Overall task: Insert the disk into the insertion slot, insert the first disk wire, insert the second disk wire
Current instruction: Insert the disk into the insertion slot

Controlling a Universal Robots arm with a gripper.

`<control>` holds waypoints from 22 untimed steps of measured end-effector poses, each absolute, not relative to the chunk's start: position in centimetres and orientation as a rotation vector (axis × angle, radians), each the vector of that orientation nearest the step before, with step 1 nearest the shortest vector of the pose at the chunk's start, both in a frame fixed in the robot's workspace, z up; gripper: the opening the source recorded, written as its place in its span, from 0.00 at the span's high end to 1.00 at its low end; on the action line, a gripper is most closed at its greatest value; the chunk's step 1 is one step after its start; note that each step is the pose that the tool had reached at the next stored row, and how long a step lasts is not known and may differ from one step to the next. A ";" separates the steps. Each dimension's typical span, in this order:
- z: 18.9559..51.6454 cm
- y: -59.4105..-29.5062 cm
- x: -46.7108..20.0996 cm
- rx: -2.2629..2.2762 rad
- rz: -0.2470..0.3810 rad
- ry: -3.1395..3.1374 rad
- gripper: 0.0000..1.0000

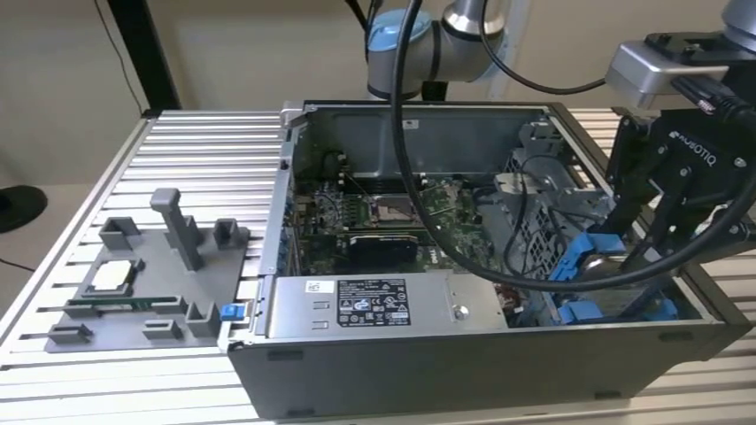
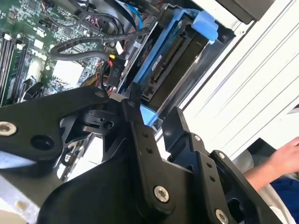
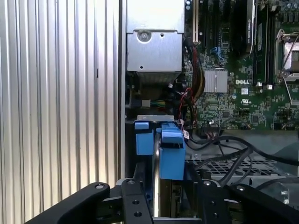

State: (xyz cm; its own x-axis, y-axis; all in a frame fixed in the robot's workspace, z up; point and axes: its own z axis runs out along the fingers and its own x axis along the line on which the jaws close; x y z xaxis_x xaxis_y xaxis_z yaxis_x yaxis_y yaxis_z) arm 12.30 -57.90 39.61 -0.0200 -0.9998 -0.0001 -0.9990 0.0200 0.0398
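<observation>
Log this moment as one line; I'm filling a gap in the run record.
phase: insertion | gripper: at the disk, over the insertion slot | disk: on edge in its blue carrier

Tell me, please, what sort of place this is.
Most likely a robotics lab bench for computer assembly trials: an opened computer case lies on a ribbed aluminium table, a grey fixture tray with parts sits beside it, and a robot arm reaches over the case.
</observation>
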 end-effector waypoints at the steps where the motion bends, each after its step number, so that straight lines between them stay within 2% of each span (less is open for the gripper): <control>1: 39.7 -57.9 12.3 2.179 -0.044 -2.223 0.00; 12: 41.4 -57.6 12.3 2.179 -0.045 -2.223 0.00; 22: 40.7 -55.9 12.3 2.198 -0.021 -2.227 0.00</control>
State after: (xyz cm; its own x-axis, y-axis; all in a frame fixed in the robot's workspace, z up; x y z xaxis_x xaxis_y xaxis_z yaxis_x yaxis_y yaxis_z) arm 12.31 -55.94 40.68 -0.0135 -0.9999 -0.0005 -0.9997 0.0134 0.0184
